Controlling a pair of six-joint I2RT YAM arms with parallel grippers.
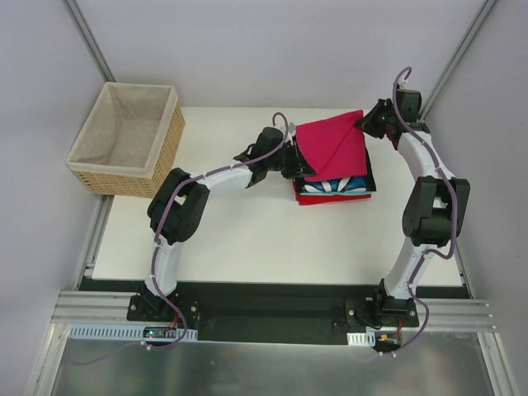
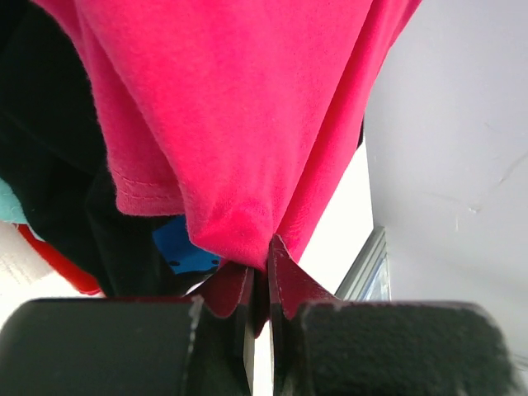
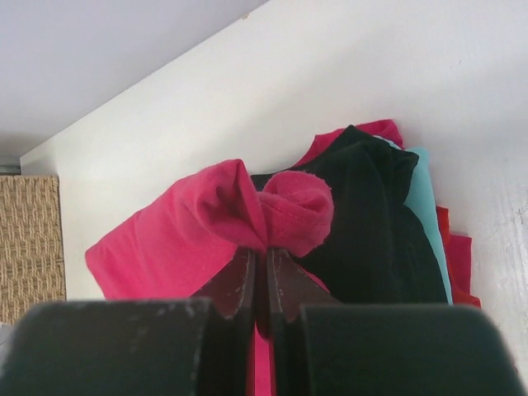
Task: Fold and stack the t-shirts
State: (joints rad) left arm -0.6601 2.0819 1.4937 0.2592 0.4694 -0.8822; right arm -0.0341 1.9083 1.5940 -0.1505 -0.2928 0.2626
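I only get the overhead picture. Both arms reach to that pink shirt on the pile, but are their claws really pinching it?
Observer: Yes for the left one. Its wrist camera shows the left gripper shut on a bunched corner of the pink t-shirt.
Operator: And the other claw?
Observer: The right wrist view shows the right gripper shut on a rolled-up fold of the same shirt.
Operator: What lies under the pink one?
Observer: Seen from the right wrist, a black shirt lies right beneath it. Past that, a turquoise edge and a red edge stick out in steps.
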